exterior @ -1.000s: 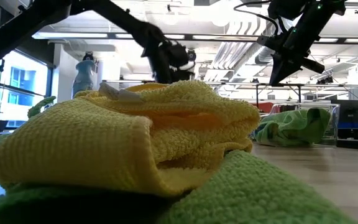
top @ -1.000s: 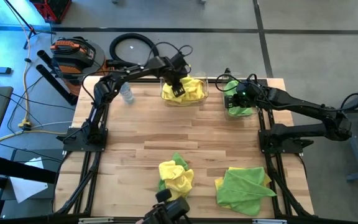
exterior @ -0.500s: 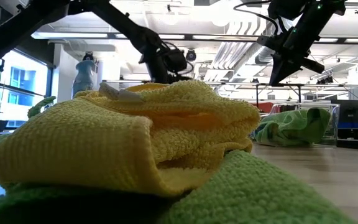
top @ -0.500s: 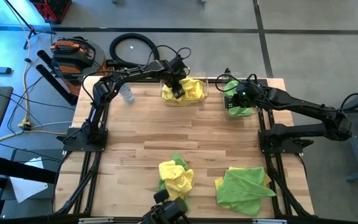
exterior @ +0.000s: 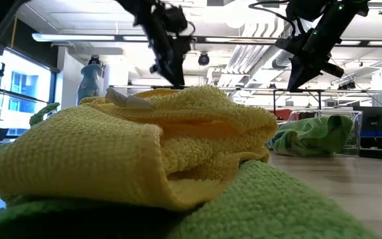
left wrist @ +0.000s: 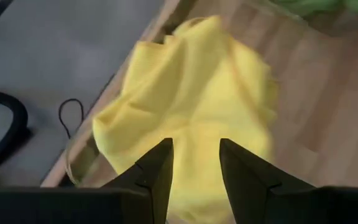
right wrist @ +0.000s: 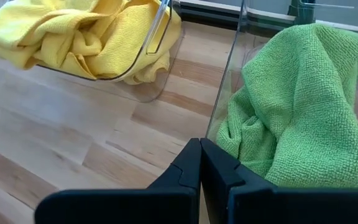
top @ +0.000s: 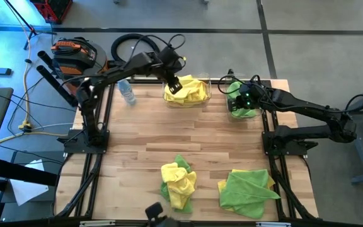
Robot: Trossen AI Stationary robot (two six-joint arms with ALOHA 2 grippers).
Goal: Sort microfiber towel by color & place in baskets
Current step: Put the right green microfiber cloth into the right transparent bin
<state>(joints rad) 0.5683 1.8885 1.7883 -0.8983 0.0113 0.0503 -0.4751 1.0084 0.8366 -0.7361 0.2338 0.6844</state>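
Two clear baskets stand at the table's far edge. The wider basket (top: 201, 96) holds yellow towels (left wrist: 191, 93); the narrower basket (right wrist: 227, 93) holds a green towel (right wrist: 297, 106). My left gripper (left wrist: 194, 149) hangs open above the yellow basket's left part (top: 174, 82) and touches nothing. My right gripper (right wrist: 201, 149) is shut and hovers over the green basket's near-left wall, clear of the towel in the low view (exterior: 298, 78). Near the front edge, a yellow towel (top: 179, 178) lies on a green one, and another green towel (top: 247, 189) lies spread to its right.
A clear water bottle (top: 128, 94) with a blue cap stands at the far left of the table. Bare wood (top: 188, 135) spans the middle between the baskets and the front towels. Arm bases stand at the left and right table edges.
My left arm has lifted up from the yellow basket and drawn slightly toward the table's far-left, its elbow rising high. The yellow towels stay in the basket. My right arm has kept still.
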